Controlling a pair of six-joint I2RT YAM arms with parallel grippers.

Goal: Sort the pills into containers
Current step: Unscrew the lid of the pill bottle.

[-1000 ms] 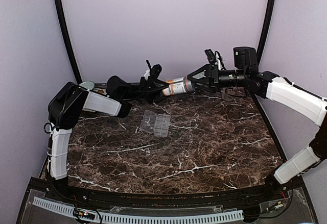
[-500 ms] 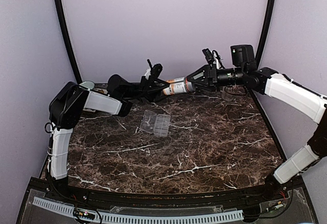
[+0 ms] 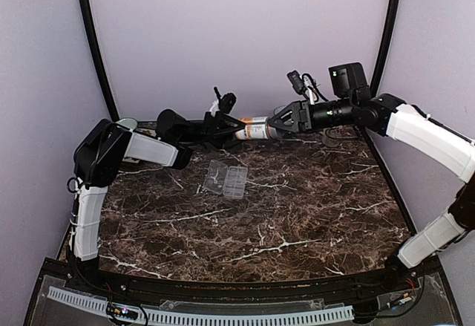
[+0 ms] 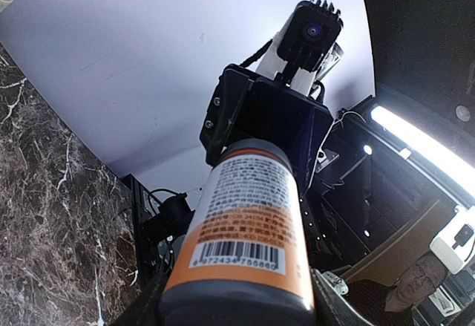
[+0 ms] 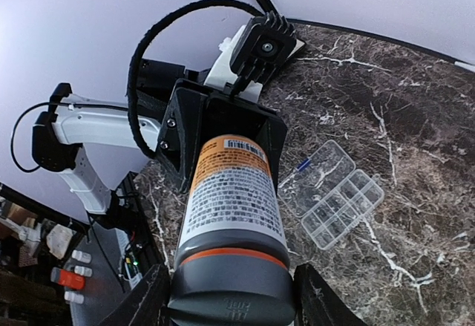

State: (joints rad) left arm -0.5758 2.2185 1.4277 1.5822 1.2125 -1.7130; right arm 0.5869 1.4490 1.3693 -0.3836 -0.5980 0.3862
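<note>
From my station I see both arms reaching toward the back of the table and meeting over its far edge. Between them a bottle hangs on its side, clear of the surface. The left gripper is clamped on the bottle's base end. On the left wrist camera, its fingers press against both sides of the orange band that carries the barcode. The right gripper is closed on the opposite end. On the right wrist camera, the grey cap fills the bottom of the view with a finger tight against each side, and an orange ring sits just above the cap. The bottle's white label with fine print runs from one gripper to the other. The two wrist cameras face each other along its length. The containers are the small compartments of a clear organizer box. It lies on the dark marbled table, nearer the arm bases than the bottle and roughly below it. Its clear lid is swung open and lies flat beside the compartments. Neither gripper touches the box. I see no pills in any view; the compartments look empty on the right wrist camera.
</note>
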